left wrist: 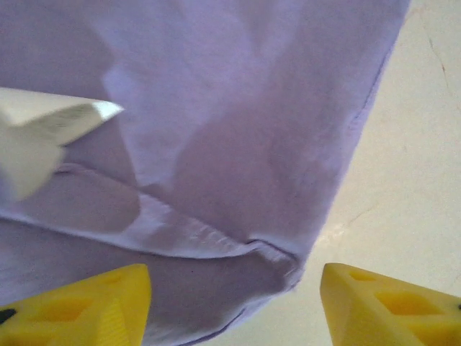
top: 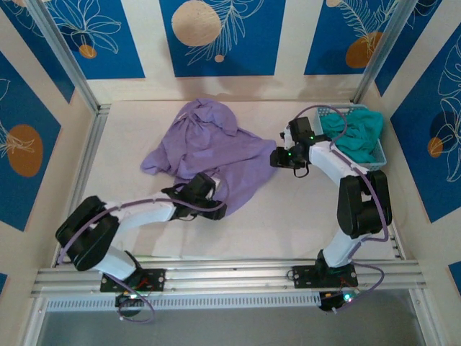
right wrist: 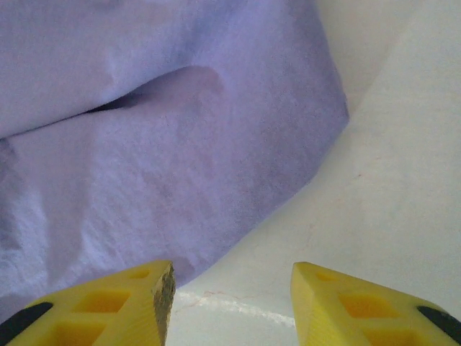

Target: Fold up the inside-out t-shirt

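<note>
Top external view | t-shirt (top: 209, 148) lay crumpled in the upper middle of the frame on the table (top: 288, 223) | no fold made yet | left gripper (top: 210, 196) spread over its lower edge | right gripper (top: 279, 157) spread at its right edge | all the folding was left

- The inside-out t-shirt (top: 209, 148): matt lavender cloth, soft and finely knit, stitched hem.
- Fingers (left wrist: 79, 306) of the left gripper (left wrist: 235, 274) and right gripper (right wrist: 233, 267): matt yellow plastic.
- Table (top: 288, 216): smooth, matt off-white surface.
- Basket (top: 338, 110): light-blue plastic lattice.
- Teal garment (top: 356, 133): matt cloth.
- Rail (top: 230, 275): dull brushed metal.
</note>
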{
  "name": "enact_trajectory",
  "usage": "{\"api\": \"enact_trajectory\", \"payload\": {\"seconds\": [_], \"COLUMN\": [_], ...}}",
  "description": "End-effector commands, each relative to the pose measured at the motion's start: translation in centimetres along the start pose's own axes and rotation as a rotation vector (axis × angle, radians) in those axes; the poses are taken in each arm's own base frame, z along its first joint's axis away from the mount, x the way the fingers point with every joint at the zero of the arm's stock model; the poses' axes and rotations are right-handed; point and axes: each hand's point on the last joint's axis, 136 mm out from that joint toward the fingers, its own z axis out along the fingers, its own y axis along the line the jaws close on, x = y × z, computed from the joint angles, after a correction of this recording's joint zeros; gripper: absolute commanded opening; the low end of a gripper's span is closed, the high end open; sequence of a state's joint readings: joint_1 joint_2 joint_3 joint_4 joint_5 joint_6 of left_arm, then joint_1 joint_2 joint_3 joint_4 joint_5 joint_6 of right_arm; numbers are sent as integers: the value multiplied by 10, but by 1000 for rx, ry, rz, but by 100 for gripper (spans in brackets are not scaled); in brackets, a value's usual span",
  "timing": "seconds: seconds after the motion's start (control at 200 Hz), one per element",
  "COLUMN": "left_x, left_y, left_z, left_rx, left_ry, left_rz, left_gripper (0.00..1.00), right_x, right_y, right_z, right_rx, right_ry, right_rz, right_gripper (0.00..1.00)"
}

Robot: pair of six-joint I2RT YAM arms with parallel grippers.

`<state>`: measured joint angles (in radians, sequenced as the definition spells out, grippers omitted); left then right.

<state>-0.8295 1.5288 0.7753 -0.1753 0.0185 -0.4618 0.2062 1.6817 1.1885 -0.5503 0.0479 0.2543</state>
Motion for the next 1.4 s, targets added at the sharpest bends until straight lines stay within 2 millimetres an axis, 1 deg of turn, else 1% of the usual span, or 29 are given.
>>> {"api": "enact_trajectory", "payload": {"seconds": [0.0,0.065,0.18,0.235,0.275,0.34,0.37,0.425,0.465,0.525,0.59,0.635,0.695,0.75,0.865,0.955,1.07,1.15,1.255,1.32,1.395], "left_x": [-10,-10,-13,-14,-17,-23,-28,-42,-55,-78,-102,-117,-134,-147,-171,-187,-204,-212,-219,-223,-225], "left_y": [-9,-6,-5,-7,-7,-8,-9,-14,-19,-27,-35,-39,-43,-44,-36,-30,-26,-24,-18,-16,-13], "left_z": [11,15,20,21,21,12,5,-17,-39,-76,-117,-141,-167,-184,-211,-228,-250,-263,-271,-274,-273], "left_rx": [-7,-31,-39,-32,-30,-30,-27,0,30,79,121,141,152,138,72,48,44,51,62,84,92], "left_ry": [1,12,6,4,2,-11,-29,-87,-144,-252,-370,-431,-489,-522,-572,-614,-676,-712,-750,-759,-764], "left_rz": [-3,4,15,23,30,44,45,42,33,20,12,16,23,41,55,47,27,4,-44,-64,-82], "left_gripper": [56,49,33,23,14,0,0,0,0,0,0,0,0,0,0,0,0,0,0,0,0], "right_x": [-4,-4,-5,-8,-10,-12,-14,-16,-17,-18,-19,-18,-17,-14,-6,7,22,31,41,49,56], "right_y": [5,5,-1,-5,-8,-16,-19,-22,-24,-22,-15,-9,0,7,25,40,43,36,30,34,47], "right_z": [-3,-2,-1,-1,-2,-4,-6,-11,-15,-21,-28,-33,-38,-42,-48,-50,-45,-36,-20,-7,5], "right_rx": [-29,-28,-14,-10,-5,14,20,25,30,23,-14,-46,-84,-110,-180,-228,-222,-196,-156,-150,-187], "right_ry": [-21,-22,-29,-36,-41,-50,-55,-70,-82,-102,-128,-144,-164,-177,-193,-200,-194,-178,-137,-97,-50], "right_rz": [13,16,29,40,50,65,69,77,79,79,77,76,62,47,12,-18,-18,16,55,73,92], "right_gripper": [47,47,48,48,48,48,48,48,48,49,49,50,50,51,55,58,62,63,63,63,62]}}
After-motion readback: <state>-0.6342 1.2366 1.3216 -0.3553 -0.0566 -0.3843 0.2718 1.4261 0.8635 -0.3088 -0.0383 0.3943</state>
